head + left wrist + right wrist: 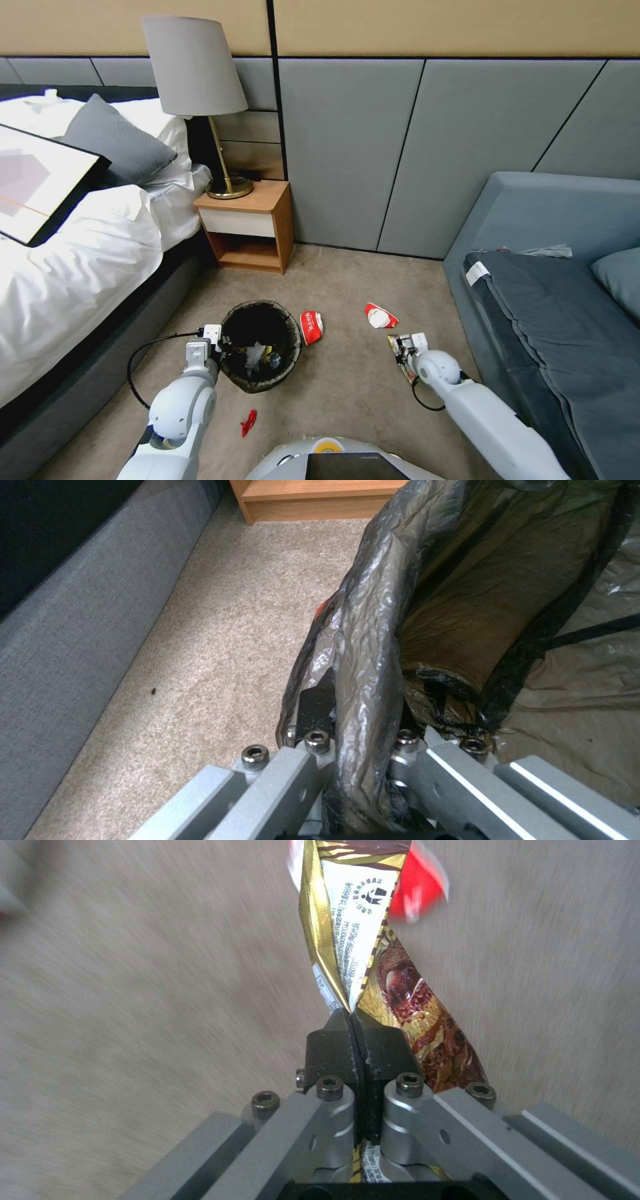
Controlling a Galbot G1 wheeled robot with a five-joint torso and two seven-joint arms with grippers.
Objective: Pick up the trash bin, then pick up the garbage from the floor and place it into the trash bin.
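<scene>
The trash bin, lined with a black bag, is held just off the carpet in front of me with some litter inside. My left gripper is shut on its near-left rim; in the left wrist view the fingers pinch the liner-covered rim. My right gripper is low over the carpet to the right, shut on a gold-and-brown snack wrapper. Other garbage lies loose: a red-and-white packet beside the bin, another farther right, and a red scrap near my base.
A bed with white linen runs along the left. A wooden nightstand with a lamp stands against the padded wall. A grey sofa borders the right. Open carpet lies between them.
</scene>
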